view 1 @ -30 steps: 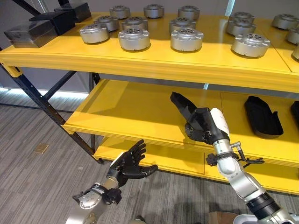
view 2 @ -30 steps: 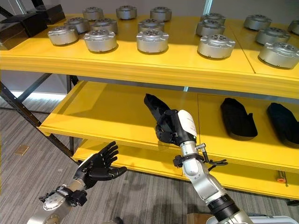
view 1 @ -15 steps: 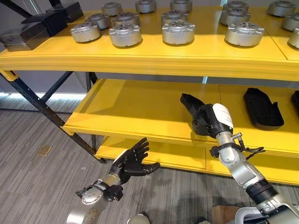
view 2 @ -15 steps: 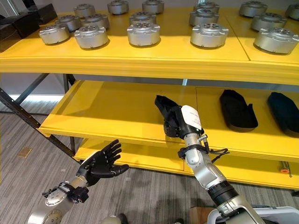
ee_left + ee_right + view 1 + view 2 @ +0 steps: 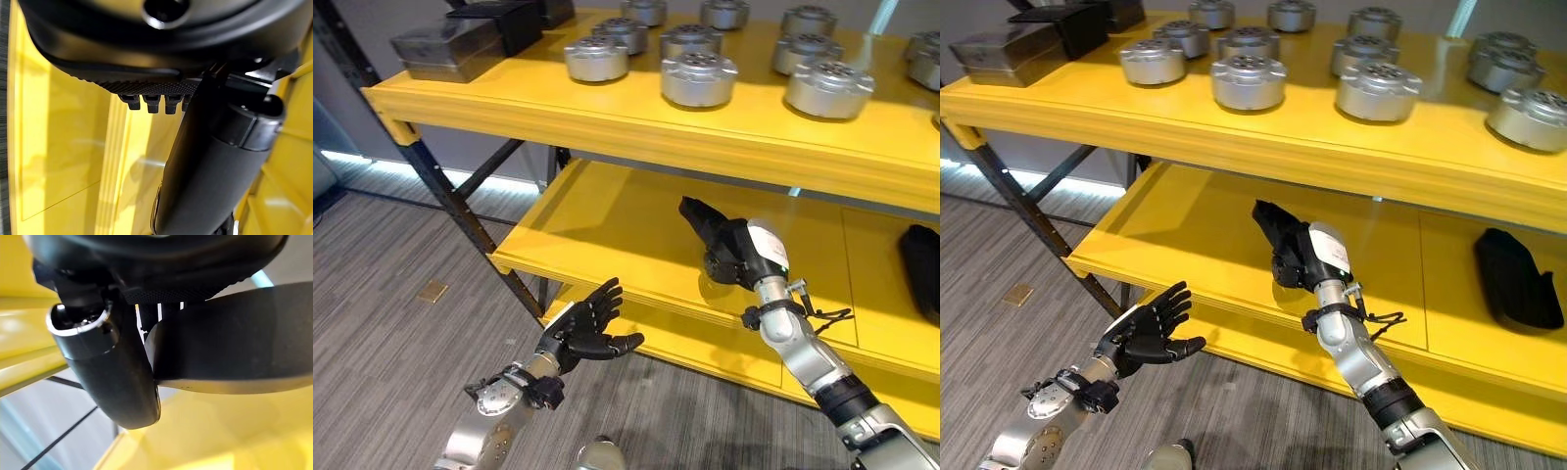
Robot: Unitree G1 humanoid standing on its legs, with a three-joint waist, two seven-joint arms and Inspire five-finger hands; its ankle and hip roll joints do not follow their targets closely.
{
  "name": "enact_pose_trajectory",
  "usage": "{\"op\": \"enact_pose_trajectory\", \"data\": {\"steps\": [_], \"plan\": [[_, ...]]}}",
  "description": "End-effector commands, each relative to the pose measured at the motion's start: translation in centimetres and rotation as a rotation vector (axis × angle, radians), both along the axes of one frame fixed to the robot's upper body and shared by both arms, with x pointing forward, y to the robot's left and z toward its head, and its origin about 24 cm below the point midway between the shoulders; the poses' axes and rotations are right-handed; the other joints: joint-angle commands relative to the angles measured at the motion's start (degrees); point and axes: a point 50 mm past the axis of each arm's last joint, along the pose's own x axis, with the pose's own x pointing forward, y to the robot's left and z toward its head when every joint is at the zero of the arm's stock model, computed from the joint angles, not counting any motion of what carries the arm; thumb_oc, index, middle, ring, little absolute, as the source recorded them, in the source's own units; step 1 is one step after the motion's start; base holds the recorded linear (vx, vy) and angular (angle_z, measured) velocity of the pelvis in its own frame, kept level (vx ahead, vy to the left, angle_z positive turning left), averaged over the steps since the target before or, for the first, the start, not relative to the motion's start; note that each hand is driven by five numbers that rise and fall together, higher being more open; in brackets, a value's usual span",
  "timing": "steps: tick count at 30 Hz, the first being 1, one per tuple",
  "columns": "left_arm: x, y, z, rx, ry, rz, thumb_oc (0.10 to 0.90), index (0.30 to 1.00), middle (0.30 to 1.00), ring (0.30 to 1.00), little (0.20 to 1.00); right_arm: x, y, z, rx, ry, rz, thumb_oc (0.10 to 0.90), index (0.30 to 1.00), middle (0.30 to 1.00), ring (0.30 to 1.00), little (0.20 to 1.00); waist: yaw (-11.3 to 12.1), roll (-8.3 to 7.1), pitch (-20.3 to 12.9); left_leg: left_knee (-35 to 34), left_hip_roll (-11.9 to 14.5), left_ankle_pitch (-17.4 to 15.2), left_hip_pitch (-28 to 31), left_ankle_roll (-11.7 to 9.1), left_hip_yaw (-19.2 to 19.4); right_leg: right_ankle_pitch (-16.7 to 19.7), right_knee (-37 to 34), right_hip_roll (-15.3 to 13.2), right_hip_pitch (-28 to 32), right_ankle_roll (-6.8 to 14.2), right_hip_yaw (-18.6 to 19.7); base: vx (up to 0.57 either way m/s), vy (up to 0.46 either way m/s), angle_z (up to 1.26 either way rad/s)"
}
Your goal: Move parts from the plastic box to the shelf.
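While the right hand (image 5: 736, 253) sits just right of centre frame, its fingers are curled round a black part (image 5: 703, 218), long and flat, held over the middle shelf (image 5: 607, 225). The part's long axis runs from the palm up and to the left, its free end pointing inward over the yellow board; it looks lifted rather than laid down, though contact underneath cannot be made out. The right wrist view shows the thumb clamped against the dark slab.

Left hand (image 5: 579, 330), lower left, fingers spread and straight, carries nothing, hanging with its fingers in front of the lower shelf. Right hand is clearly the nearer.

Another black part (image 5: 1516, 279) lies flat at right on the same shelf. Top shelf (image 5: 607, 113) carries silver round parts (image 5: 699, 78) and dark boxes (image 5: 450, 44) at upper left.
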Motion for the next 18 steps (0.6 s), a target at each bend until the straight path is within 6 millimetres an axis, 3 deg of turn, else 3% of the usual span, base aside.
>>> {"op": "enact_pose_trajectory", "data": {"steps": [1, 3, 6, 8, 9, 10, 11, 12, 13, 14, 18], "plan": [[0.7, -1.3, 3.9, -0.051, -0.22, -0.096, 0.9, 1.0, 1.0, 1.0, 1.0, 1.7, 0.6, 7.6, -0.041, -0.35, -0.035, 0.4, 0.3, 0.3, 0.3, 0.3, 2.04, 0.8, -4.33, 1.77, -3.16, -3.53, -1.42, 6.44, -3.17, -12.37, 13.68, 3.29, -2.21, 0.84, -3.02, 0.04, 0.204, -0.12], [0.5, -1.6, 3.8, -0.05, -0.217, -0.12, 0.9, 1.0, 1.0, 1.0, 1.0, 1.8, 0.9, 7.6, -0.049, -0.353, -0.036, 0.4, 0.3, 0.3, 0.3, 0.3, 2.16, 0.77, -3.72, 1.11, -3.98, -4.52, -0.23, 7.73, -2.43, -10.15, 18.6, 1.72, -4.77, 1.37, -3.84, 0.06, 0.177, -0.23], [0.5, -1.8, 3.6, -0.042, -0.211, -0.127, 0.9, 1.0, 1.0, 1.0, 1.0, 1.9, 1.0, 8.0, -0.078, -0.375, -0.014, 0.4, 0.3, 0.3, 0.3, 0.3, 0.93, 0.18, -2.97, 0.58, -4.99, -5.5, 0.45, 8.21, -2.21, -9.0, 17.76, 4.47, -7.6, 1.72, -0.72, 0.08, 0.003, -0.44], [0.7, -1.9, 3.7, -0.051, -0.205, -0.118, 0.9, 1.0, 1.0, 1.0, 1.0, 1.7, 0.8, 8.4, -0.098, -0.398, -0.015, 0.4, 0.3, 0.3, 0.3, 0.3, -0.32, -0.76, -2.66, 0.55, -5.48, -6.07, 0.36, 7.76, -2.8, -6.16, 9.68, 5.93, -8.5, 1.98, 2.25, 0.11, -0.18, -0.19], [0.8, -2.1, 3.8, -0.047, -0.21, -0.11, 0.9, 1.0, 1.0, 1.0, 1.0, 1.6, 0.7, 8.8, -0.103, -0.416, -0.019, 0.4, 0.3, 0.3, 0.3, 0.3, -0.98, -1.34, -2.62, 0.57, -5.36, -6.62, 0.39, 7.17, -2.68, -3.68, 3.86, 5.26, -8.55, 2.66, 3.19, 0.13, -0.253, 0.02], [0.9, -2.3, 3.9, -0.05, -0.219, -0.102, 0.9, 1.0, 1.0, 1.0, 1.0, 1.7, 0.6, 9.3, -0.103, -0.43, -0.018, 0.4, 0.3, 0.3, 0.3, 0.3, -1.16, -2.05, -2.34, 0.79, -5.42, -7.59, 0.75, 6.93, -2.41, 1.25, 0.65, 2.97, -9.56, 3.96, 3.41, 0.14, -0.292, 0.07], [1.0, -2.4, 4.1, -0.049, -0.227, -0.099, 0.9, 1.0, 1.0, 1.0, 1.0, 1.8, 0.6, 9.6, -0.101, -0.439, -0.02, 0.4, 0.3, 0.3, 0.3, 0.3, -1.47, -2.11, -2.15, 0.94, -5.04, -8.4, 1.01, 6.75, -2.41, 3.21, 0.58, 1.47, -10.52, 4.78, 4.19, 0.17, -0.298, 0.14], [1.3, -2.3, 4.3, -0.045, -0.229, -0.1, 0.9, 1.0, 1.0, 1.0, 1.0, 1.9, -0.2, 9.9, -0.1, -0.443, -0.04, 0.4, 0.3, 0.3, 0.3, 0.3, -1.82, -1.97, -2.21, 2.01, -3.86, -8.81, 0.24, 6.11, -2.96, 0.3, -1.51, 2.31, -9.96, 5.04, 5.95, 0.15, -0.216, 0.08], [1.3, -2.3, 4.3, -0.044, -0.228, -0.101, 0.9, 1.0, 1.0, 1.0, 1.0, 1.9, -0.4, 9.9, -0.1, -0.443, -0.043, 0.4, 0.3, 0.3, 0.3, 0.3, -1.87, -1.99, -2.28, 2.2, -3.75, -8.82, 0.05, 6.06, -3.07, 0.23, -1.81, 2.45, -9.84, 5.03, 6.0, 0.2, -0.286, 0.14], [1.3, -2.2, 4.1, -0.053, -0.219, -0.086, 0.9, 1.0, 1.0, 1.0, 1.0, 2.0, -1.4, 10.1, -0.092, -0.437, -0.064, 0.4, 0.3, 0.3, 0.3, 0.3, -1.87, -2.03, -2.58, 2.77, -2.94, -8.25, -0.49, 5.63, -2.77, -0.92, -3.09, 3.54, -8.37, 4.64, 5.39, 0.11, -0.194, 0.13], [1.1, -2.2, 4.1, -0.095, -0.202, -0.075, 0.9, 1.0, 1.0, 1.0, 1.0, 2.1, -2.0, 10.5, -0.094, -0.419, -0.085, 0.4, 0.3, 0.3, 0.3, 0.3, -1.66, -1.75, -3.12, 2.92, -1.49, -7.01, -0.99, 4.04, -0.76, -3.55, -4.35, 5.6, -6.14, 4.12, 2.61, 0.15, -0.198, -0.02]]}}
